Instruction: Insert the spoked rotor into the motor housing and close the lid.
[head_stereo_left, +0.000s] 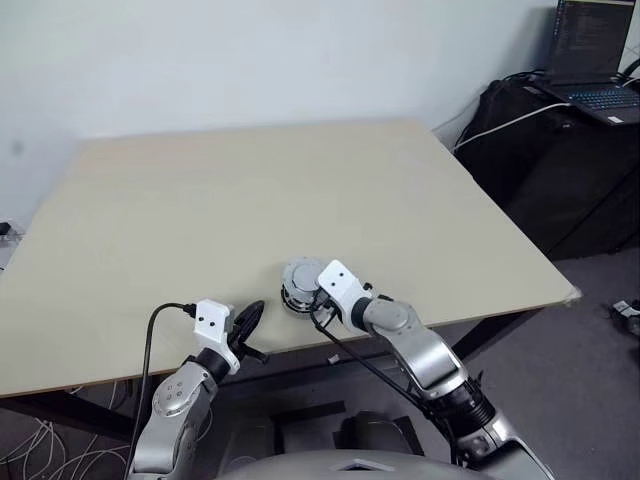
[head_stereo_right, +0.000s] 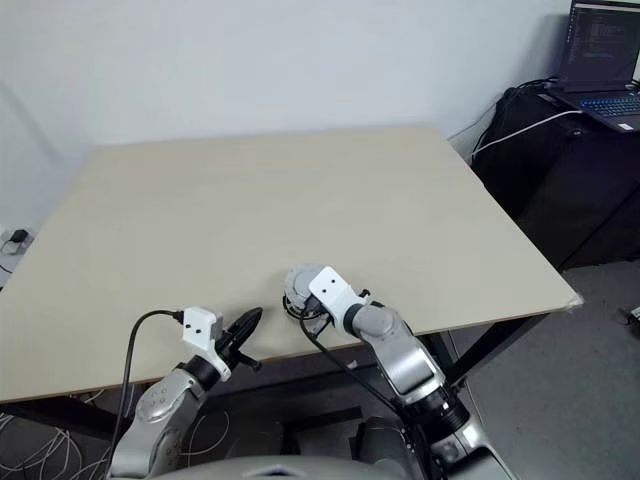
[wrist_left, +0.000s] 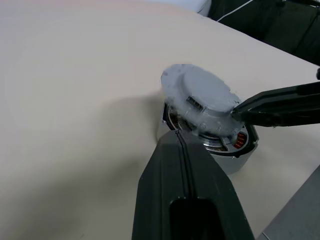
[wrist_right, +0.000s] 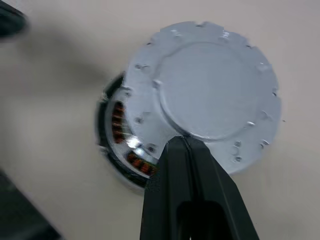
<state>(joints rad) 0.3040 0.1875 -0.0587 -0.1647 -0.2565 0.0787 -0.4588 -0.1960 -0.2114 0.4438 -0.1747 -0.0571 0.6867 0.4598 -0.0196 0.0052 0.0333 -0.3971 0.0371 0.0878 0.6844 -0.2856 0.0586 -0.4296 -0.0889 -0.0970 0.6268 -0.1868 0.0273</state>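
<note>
I see the motor housing (wrist_right: 117, 135) near the front edge of the tan table (head_stereo_left: 250, 190), with its copper windings exposed on one side. The lid (wrist_right: 205, 92) rests on top of it, off-centre, overhanging the housing toward the far side and leaving a crescent of windings uncovered. I cannot see the spoked rotor; the lid covers the housing's interior.

My right gripper (wrist_right: 182, 142) has its two black fingers pressed together with nothing between them; the joined tips touch the near rim of the lid. My left gripper (wrist_left: 175, 137) is likewise closed and empty, its tip just beside the housing's side wall, low on the near-left.

The rest of the table surface is bare. Well apart, at the far right, a laptop (head_stereo_left: 595, 60) with a lit screen sits on a black stand (head_stereo_left: 560, 160), with a white cable (head_stereo_left: 500, 128) draped across it. Nothing stands between either gripper and the lid.
</note>
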